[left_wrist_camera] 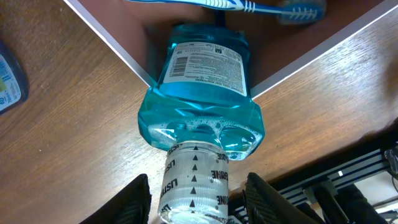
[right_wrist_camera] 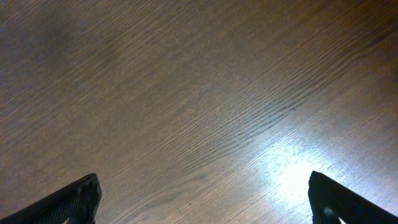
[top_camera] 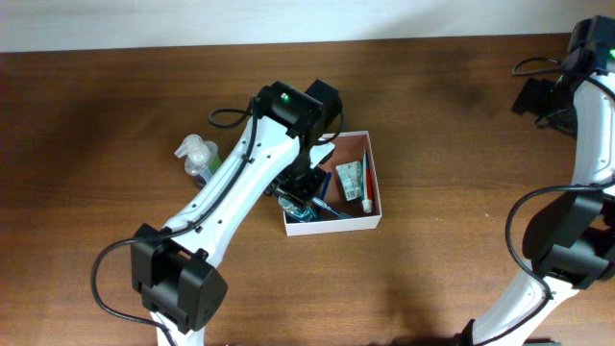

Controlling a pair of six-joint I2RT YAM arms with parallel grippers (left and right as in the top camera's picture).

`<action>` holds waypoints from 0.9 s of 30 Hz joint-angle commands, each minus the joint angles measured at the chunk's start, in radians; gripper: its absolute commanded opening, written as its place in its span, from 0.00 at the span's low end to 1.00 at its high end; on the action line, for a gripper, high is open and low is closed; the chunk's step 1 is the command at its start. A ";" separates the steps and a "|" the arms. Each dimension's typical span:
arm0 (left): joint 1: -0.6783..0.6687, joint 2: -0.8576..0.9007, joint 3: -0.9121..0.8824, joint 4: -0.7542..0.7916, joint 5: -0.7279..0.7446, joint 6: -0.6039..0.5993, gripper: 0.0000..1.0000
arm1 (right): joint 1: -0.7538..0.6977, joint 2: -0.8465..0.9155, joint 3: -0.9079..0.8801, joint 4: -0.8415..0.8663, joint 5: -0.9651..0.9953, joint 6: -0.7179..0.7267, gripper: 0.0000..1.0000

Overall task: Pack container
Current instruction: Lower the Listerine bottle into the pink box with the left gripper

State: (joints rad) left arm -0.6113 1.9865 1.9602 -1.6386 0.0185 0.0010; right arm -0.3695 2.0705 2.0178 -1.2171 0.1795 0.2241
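1 mouthwash bottle (left_wrist_camera: pixel 202 93) overhangs the container (top_camera: pixel 336 224); left end effector (left_wrist_camera: pixel 198 179) loose around its cap; right end effector (right_wrist_camera: pixel 202 177) spread wide.

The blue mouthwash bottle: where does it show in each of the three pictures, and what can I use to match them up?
Overhead: the mouthwash bottle lies at the container's lower-left corner, mostly hidden under the left arm.
Left wrist: it fills the centre, its cap toward the camera, straddled by the left gripper.
Right wrist: not in it; only bare table.
Shared landmark: the container's white wall, in the overhead and left wrist views.
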 commanded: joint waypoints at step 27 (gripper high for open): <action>-0.008 0.014 -0.054 0.024 0.011 0.015 0.29 | 0.002 -0.003 0.005 0.003 0.012 -0.006 0.98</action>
State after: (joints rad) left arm -0.6144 1.9903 1.9125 -1.6135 0.0265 0.0082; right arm -0.3695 2.0705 2.0178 -1.2175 0.1795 0.2237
